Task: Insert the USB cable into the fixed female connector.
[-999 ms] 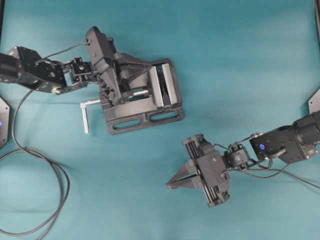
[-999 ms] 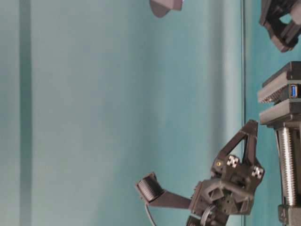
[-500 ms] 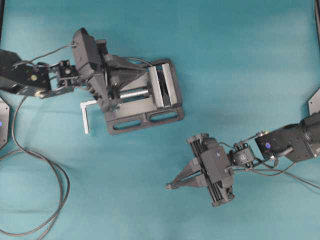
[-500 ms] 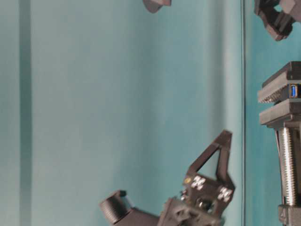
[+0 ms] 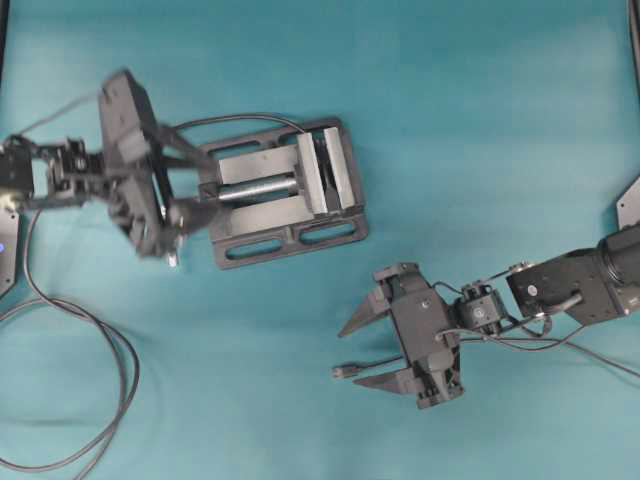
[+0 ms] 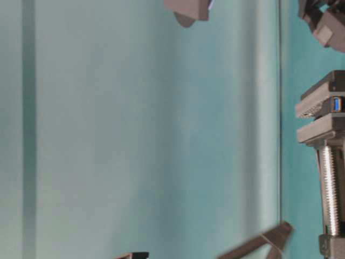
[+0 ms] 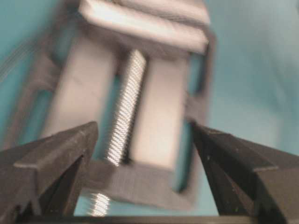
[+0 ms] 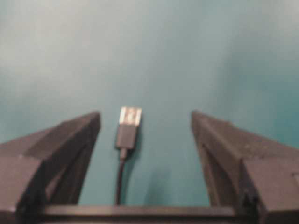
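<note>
Between the spread, empty fingers of our right claw point(image 8: 142, 135) we see the USB cable point(image 8: 127, 128) lying flat on the smooth teal surface point(image 8: 163, 56), its black plug and silver tip pointing away. Farther off, our left claw point(image 7: 142, 140) gapes wide and empty before the grey metal vise point(image 5: 290, 190), whose ridged jaws pinch the fixed female connector point(image 6: 336, 103).

You've got a dark grey vise point(image 5: 285, 195) sitting flat on the teal table point(image 5: 480, 120), silver screw point(image 5: 262, 187) running lengthwise, handle end toward left.
</note>
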